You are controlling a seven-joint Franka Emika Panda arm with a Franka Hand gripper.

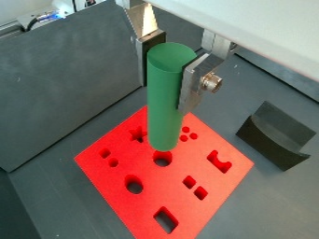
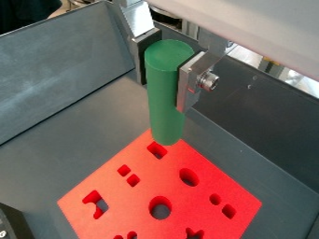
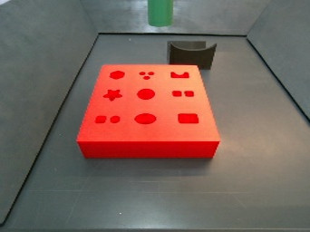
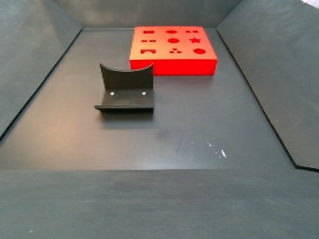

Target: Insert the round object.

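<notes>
**A:** Where is the round peg right now?

**B:** My claw (image 1: 173,77) is clenched on the green peg (image 1: 166,98), gripping it near its top between the silver finger plates. It hangs upright, long axis vertical, well clear above the red block (image 1: 169,168). In a side view only the peg's lower end (image 3: 161,12) shows at the upper edge, above the far side of the block (image 3: 147,104).

**A:** And which way does the hole lie from it?

**B:** Below. In both wrist views the peg's lower end sits over the block's cut-outs, close to a round hole (image 1: 162,161). I judge the move to be a small sideways correction, then a straight descent, keeping the peg vertical. Which round hole fits it I cannot tell from here.

**A:** Is anything sitting in the holes?

**B:** No, every cut-out looks empty. The dark curved block (image 4: 126,90) stands apart on the worktop (image 4: 174,140), untouched.
</notes>
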